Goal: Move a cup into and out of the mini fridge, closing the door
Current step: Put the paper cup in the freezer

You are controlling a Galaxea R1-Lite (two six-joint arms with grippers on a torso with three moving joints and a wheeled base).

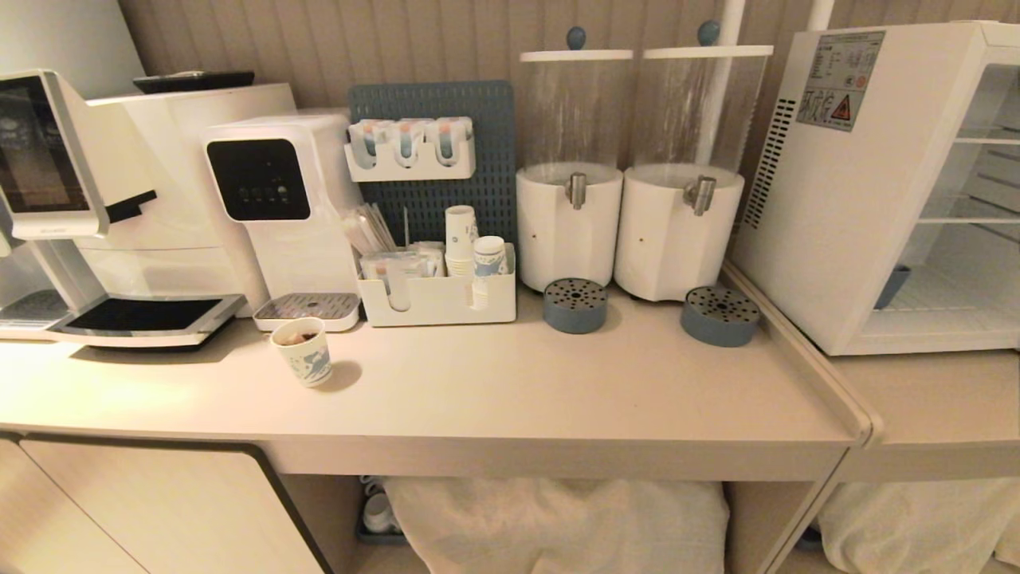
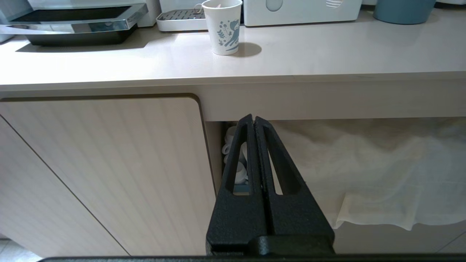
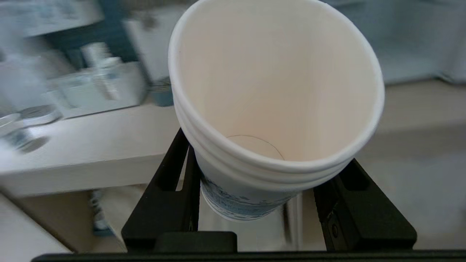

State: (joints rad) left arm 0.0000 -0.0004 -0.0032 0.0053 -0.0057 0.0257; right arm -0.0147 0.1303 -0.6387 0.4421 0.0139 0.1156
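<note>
My right gripper [image 3: 265,153] is shut on the cup [image 3: 273,72], a white paper cup with a blue print low on its wall and a clean white inside. The fingers [image 3: 174,174] press its sides below the rim, in front of the counter edge. The white mini fridge [image 1: 845,199] stands at the right end of the counter, and its wire shelves show through the front. The door is out of view. My left gripper [image 2: 253,118] is shut on nothing, parked low in front of the cabinet. Neither arm shows in the head view.
A same-patterned cup with brown contents [image 1: 303,351] stands near the counter's front left. Behind it are a coffee machine [image 1: 96,207], a water dispenser [image 1: 279,207], an organiser with stacked cups [image 1: 438,299], two drink dispensers [image 1: 570,223] and two blue drip cups [image 1: 575,304].
</note>
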